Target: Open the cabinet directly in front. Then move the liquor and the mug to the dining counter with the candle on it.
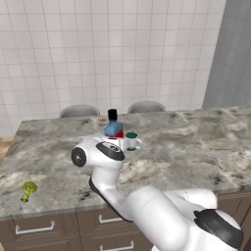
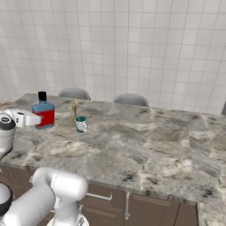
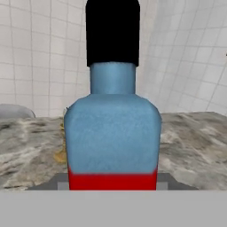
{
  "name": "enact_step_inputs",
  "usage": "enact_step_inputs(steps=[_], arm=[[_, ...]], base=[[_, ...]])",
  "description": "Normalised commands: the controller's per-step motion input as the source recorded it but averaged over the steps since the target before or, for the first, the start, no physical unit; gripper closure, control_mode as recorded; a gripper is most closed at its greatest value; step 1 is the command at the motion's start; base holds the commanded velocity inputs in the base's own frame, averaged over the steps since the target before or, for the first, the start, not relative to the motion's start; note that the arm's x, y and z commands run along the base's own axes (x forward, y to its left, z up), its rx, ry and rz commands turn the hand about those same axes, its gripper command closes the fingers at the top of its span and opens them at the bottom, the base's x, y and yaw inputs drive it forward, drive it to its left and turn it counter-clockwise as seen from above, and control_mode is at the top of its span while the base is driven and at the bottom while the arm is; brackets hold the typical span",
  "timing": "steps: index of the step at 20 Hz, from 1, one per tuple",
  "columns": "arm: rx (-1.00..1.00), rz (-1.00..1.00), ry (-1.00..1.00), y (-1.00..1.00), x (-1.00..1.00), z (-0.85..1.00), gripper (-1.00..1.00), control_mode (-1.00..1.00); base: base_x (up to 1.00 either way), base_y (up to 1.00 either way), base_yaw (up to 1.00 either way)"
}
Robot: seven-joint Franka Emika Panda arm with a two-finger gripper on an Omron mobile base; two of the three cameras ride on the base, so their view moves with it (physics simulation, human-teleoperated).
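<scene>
I've got the gripper [image 2: 39,118] clamped on the liquor [image 2: 43,113], upright over the dining counter [image 2: 145,145]'s left part, w/ mug [image 2: 81,124] & candle [image 2: 74,109] just beside it, to its right.

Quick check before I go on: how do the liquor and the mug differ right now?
The liquor is a blue bottle with a red label and black cap; the mug is white with a teal inside. The liquor stands clearly taller than the mug. The tool reaches the liquor, while the mug stands free. Both are upright, but only the mug is on the dining counter.
</scene>
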Motion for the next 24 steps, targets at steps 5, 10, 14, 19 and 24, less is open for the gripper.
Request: enact_step_inputs(steps=[5, 10, 14, 19, 24], arm=[[-0.03, 0.0, 0.06, 0.26, 0.38, -0.4, 1.0, -1.0], [-0.03, -0.01, 0.0, 0.19, 0.33, -0.28, 1.0, -1.0], [-0.06, -0.01, 0.0, 0.02, 0.15, -0.35, 1.0, -1.0], [-0.02, -0.01, 0.0, 0.0, 0.05, -0.42, 1.0, -1.0], [0.0, 0.0, 0.0, 0.0, 0.02, 0.0, 1.0, -1.0]], base=[[0.0, 0.0, 0.0], [0.0, 0.0, 0.0], [0.0, 0.0, 0.0], [0.0, 0.0, 0.0], [0.0, 0.0, 0.0]])
